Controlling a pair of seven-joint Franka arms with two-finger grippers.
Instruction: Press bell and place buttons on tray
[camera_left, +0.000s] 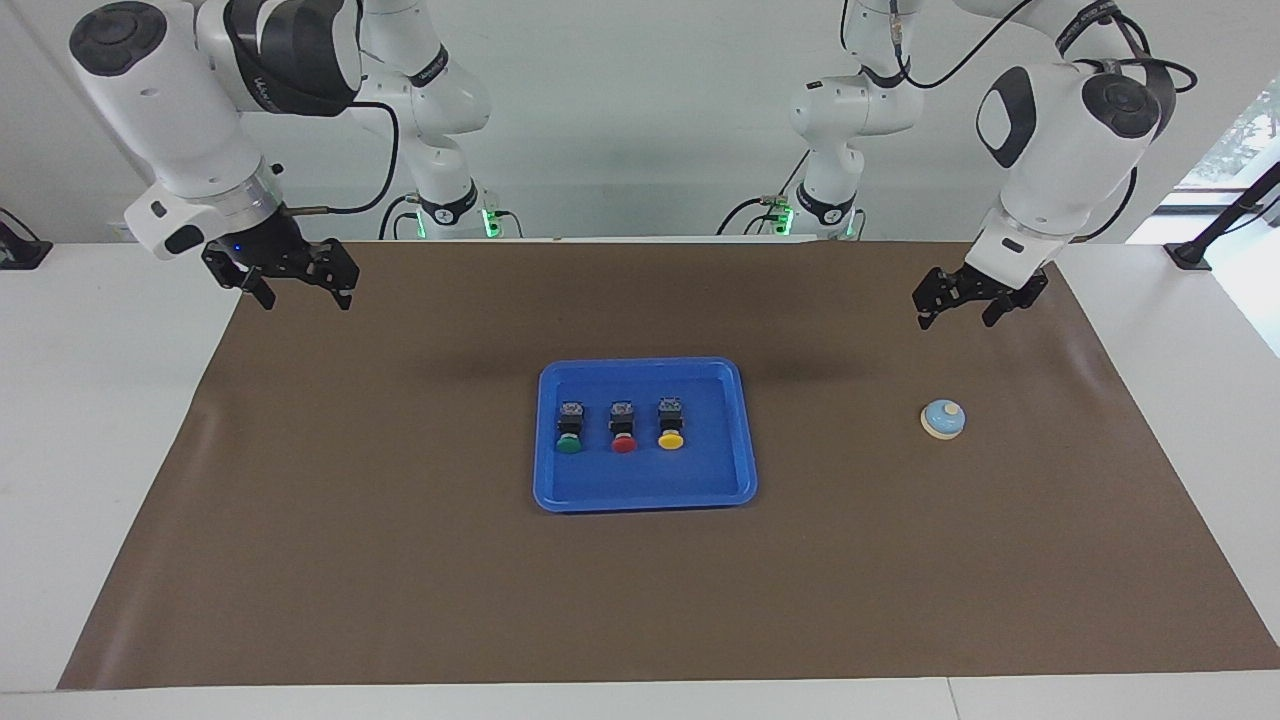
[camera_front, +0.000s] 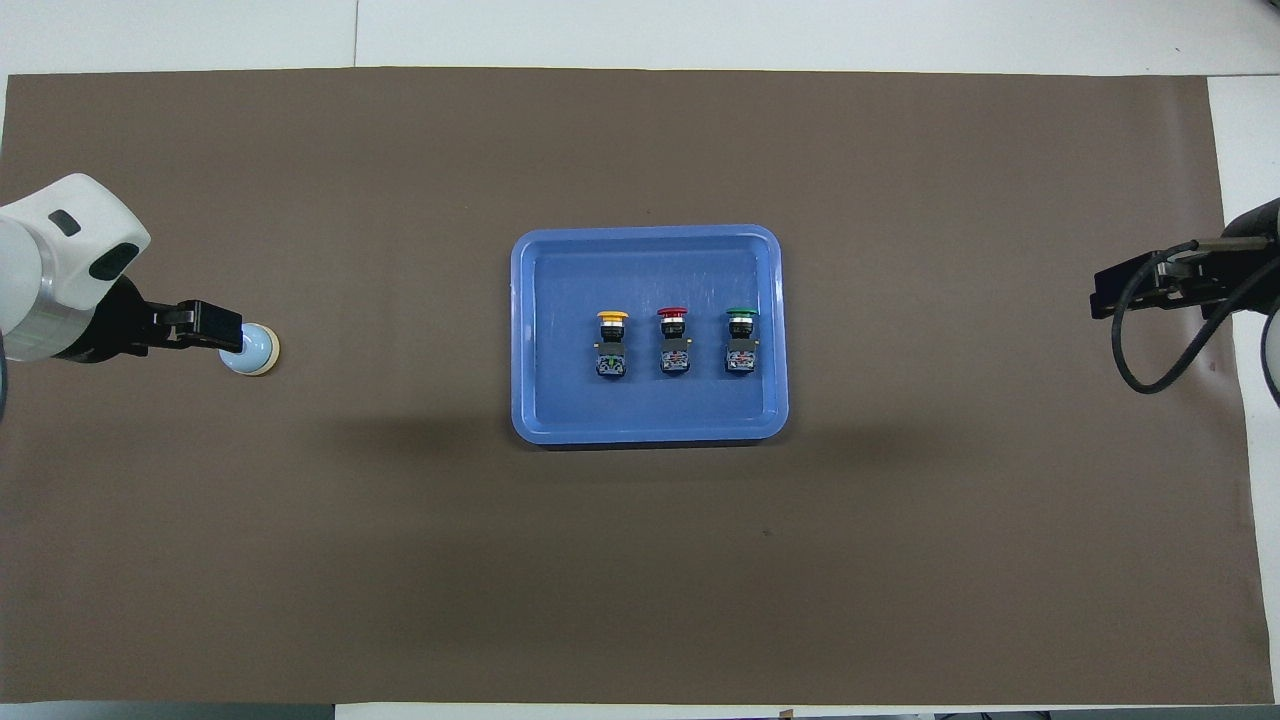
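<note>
**Buttons Seated on Tray; Both Arms Raised**

**Nearest the robots.** The left gripper (camera_left: 968, 298) hangs in the air at the left arm's end of the mat (camera_left: 400, 560), fingers spread and empty. In the overhead view its tip overlaps the bell, but the facing view shows a clear gap: no contact. The right gripper (camera_left: 296, 280) hangs over the mat corner at the right arm's end, fingers also apart, holding nothing. Judged from this pose, only the right arm waits clear of the work area so that it does not shadow the tray.

**Middle of the mat.** The bell (camera_left: 942, 419) stands upright on the mat, well apart from the tray, toward the left arm's end. The tray (camera_left: 740, 440) lies flat at the mat's centre. The green button (camera_left: 568, 428), red button (camera_left: 622, 428) and yellow button (camera_left: 670, 426) lie in a row inside it, apart from one another, caps pointing away from the robots.

**Assessment.** Placement appears complete. Whether the bell press is done cannot be read.

**Obstructions.** Nothing stands between the left gripper and the bell.
</note>
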